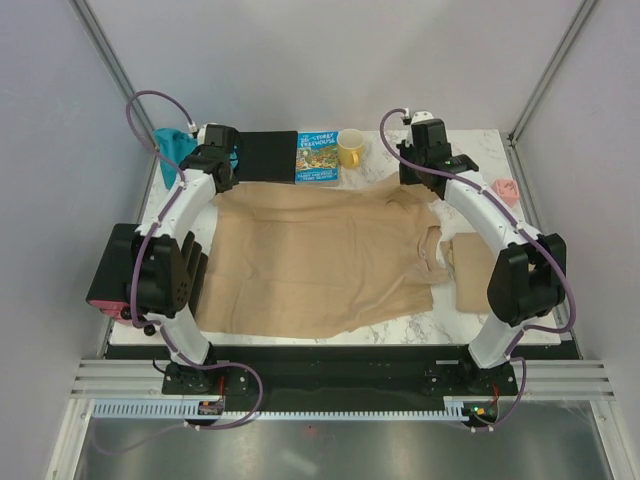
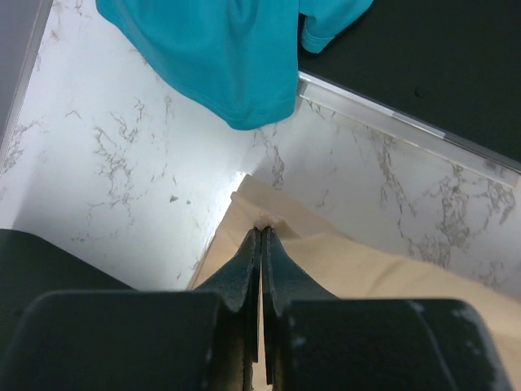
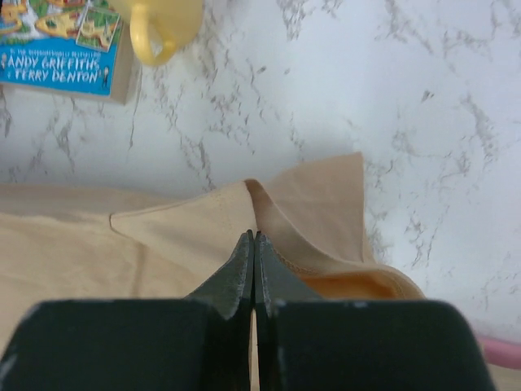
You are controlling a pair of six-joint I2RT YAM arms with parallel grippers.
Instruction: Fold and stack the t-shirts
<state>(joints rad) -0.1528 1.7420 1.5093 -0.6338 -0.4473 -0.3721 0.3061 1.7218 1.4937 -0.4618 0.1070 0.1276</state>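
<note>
Reading book cover (image 3: 57,49): "ANDY GRIFFITHS", "TERRY DENTON"; title cut off. Tan t-shirt (image 1: 300,255), soft and wrinkled, spread flat on marbled bench (image 2: 106,147). Left fingers (image 2: 242,265) and right fingers (image 3: 236,269) pressed together, each pinching its far edge. Teal garment (image 2: 220,57) crumpled at far-left corner, cropped. Second tan shirt (image 1: 470,280) folded at right, partly hidden.

Marble table (image 1: 378,172); t-shirts (image 1: 310,250), book (image 1: 317,158), mug (image 1: 351,148), board (image 1: 268,155)
</note>
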